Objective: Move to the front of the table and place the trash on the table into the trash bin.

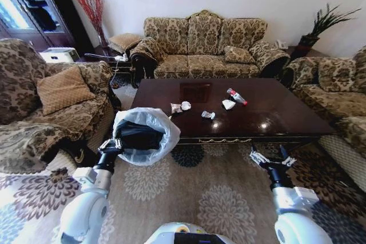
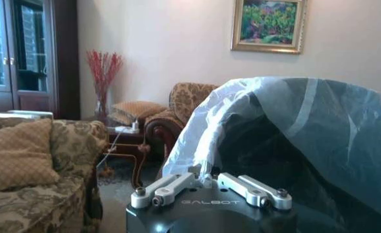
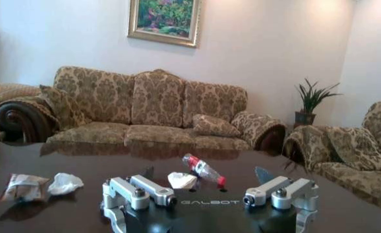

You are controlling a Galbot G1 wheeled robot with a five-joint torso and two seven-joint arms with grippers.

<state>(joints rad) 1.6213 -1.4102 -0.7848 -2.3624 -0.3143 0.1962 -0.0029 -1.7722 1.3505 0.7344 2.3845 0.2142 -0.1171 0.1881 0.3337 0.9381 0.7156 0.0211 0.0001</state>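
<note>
The dark glossy table (image 1: 274,119) stands just ahead of me. On it lie a clear bottle with a red cap (image 1: 237,96) (image 3: 203,170), white paper wads (image 1: 228,104) (image 1: 186,106) (image 3: 65,183), a wrapper (image 1: 176,108) (image 3: 25,187) and a small clear scrap (image 1: 208,115). My left gripper (image 1: 117,144) (image 2: 209,187) is shut on the rim of the trash bin (image 1: 143,135) (image 2: 306,145), held tilted at the table's near left corner. In front of the table's near edge, my right gripper (image 1: 273,159) (image 3: 209,194) is open with nothing between its fingers.
A patterned sofa (image 1: 206,44) stands behind the table, and armchairs flank it on the left (image 1: 51,101) and right (image 1: 337,90). A side table (image 1: 114,58) sits at the back left. A floral rug (image 1: 211,198) covers the floor under me.
</note>
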